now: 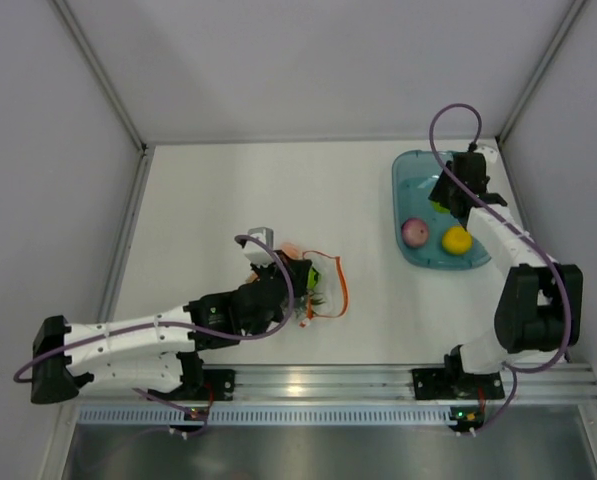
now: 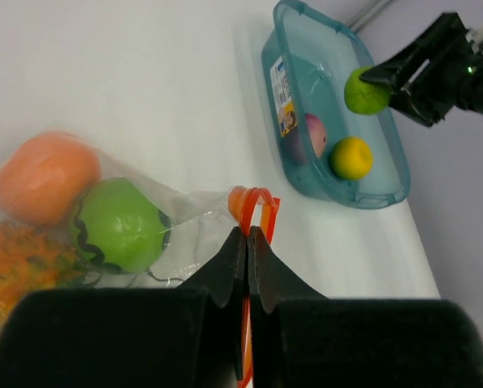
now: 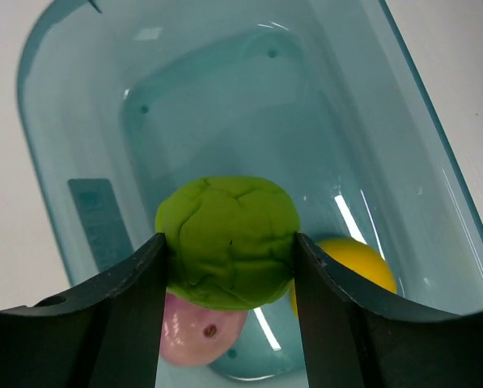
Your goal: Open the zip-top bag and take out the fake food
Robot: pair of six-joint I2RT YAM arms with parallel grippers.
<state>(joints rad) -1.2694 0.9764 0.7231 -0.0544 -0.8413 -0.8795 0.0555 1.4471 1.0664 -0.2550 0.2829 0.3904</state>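
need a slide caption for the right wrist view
Right end effector holding a light green fruit over the blue tub, pink ball and yellow piece already inside

We see bright, even overhead light with soft shadows; glare streaks the tub (image 3: 225,97) and the rail (image 1: 298,380), and the bag (image 2: 192,202) sits slightly blurred.

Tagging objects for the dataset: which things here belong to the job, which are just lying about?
Job: zip-top bag, in the left jaws; light green piece, in the right jaws; pink ball; yellow piece; orange piece and striped green piece, bagged.
Lying about: blue tub, only holding pieces already out.
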